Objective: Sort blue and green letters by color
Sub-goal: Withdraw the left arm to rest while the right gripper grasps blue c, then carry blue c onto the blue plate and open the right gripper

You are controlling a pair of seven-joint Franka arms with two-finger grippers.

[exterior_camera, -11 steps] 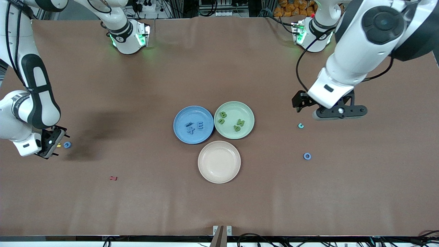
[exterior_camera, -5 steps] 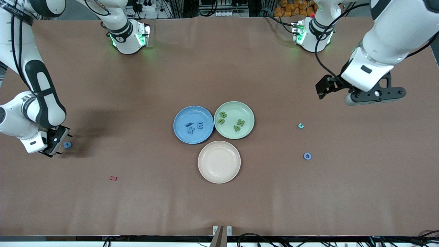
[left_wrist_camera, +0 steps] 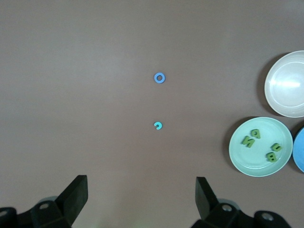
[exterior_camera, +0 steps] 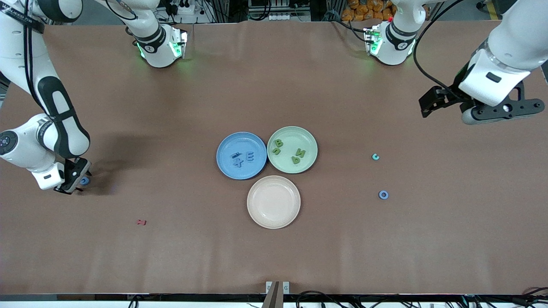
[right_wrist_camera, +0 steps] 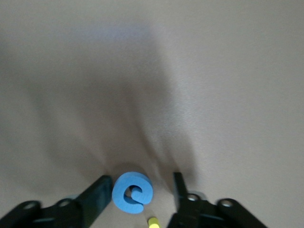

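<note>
My right gripper [exterior_camera: 73, 177] is low at the table at the right arm's end, open, with a round blue letter [exterior_camera: 84, 180] between its fingers. In the right wrist view the letter [right_wrist_camera: 133, 191] touches one finger [right_wrist_camera: 97, 199] and stands apart from the other. My left gripper [exterior_camera: 498, 110] is open and empty [left_wrist_camera: 141, 190], high over the left arm's end. A blue ring letter [exterior_camera: 383, 195] [left_wrist_camera: 159, 78] and a teal c [exterior_camera: 375, 156] [left_wrist_camera: 158, 125] lie on the table. Blue letters [exterior_camera: 242, 158] lie in the blue plate [exterior_camera: 227, 147]. Green letters [exterior_camera: 298, 156] lie in the green plate [exterior_camera: 308, 141].
An empty beige plate [exterior_camera: 273, 201] stands nearer the camera, close to both other plates. A small dark-red letter [exterior_camera: 141, 222] lies on the table. A bit of yellow letter [right_wrist_camera: 153, 222] shows beside the blue letter, under my right gripper.
My left arm has lifted and swung away from the teal c toward its end of the table. My right gripper has closed in over the round blue letter, covering the yellow one.
</note>
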